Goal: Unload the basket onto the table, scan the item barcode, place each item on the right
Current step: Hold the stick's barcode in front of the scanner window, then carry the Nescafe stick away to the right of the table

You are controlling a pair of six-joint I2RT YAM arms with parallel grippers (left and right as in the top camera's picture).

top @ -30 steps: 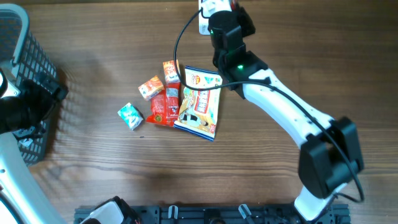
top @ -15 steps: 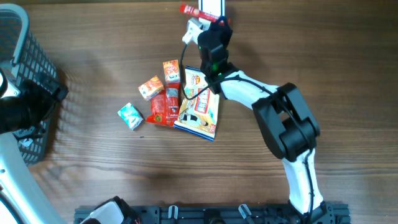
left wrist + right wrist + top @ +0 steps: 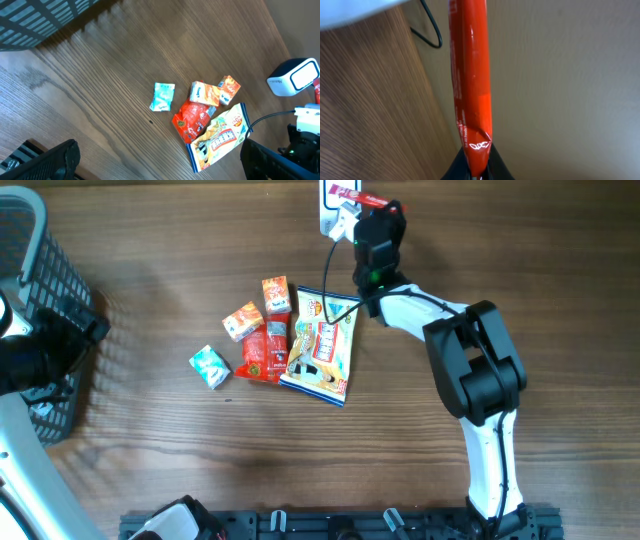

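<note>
You are looking at a brown wooden bench (image 3: 150, 450) with long dark lines in the wood running from side to side. Past its far edge you can see a plain tan surface (image 3: 560, 75); you cannot tell if it is wall or floor. A grey plastic basket with a pale rim (image 3: 50, 290) stands at the bench's left end. The light is soft and even.
</note>
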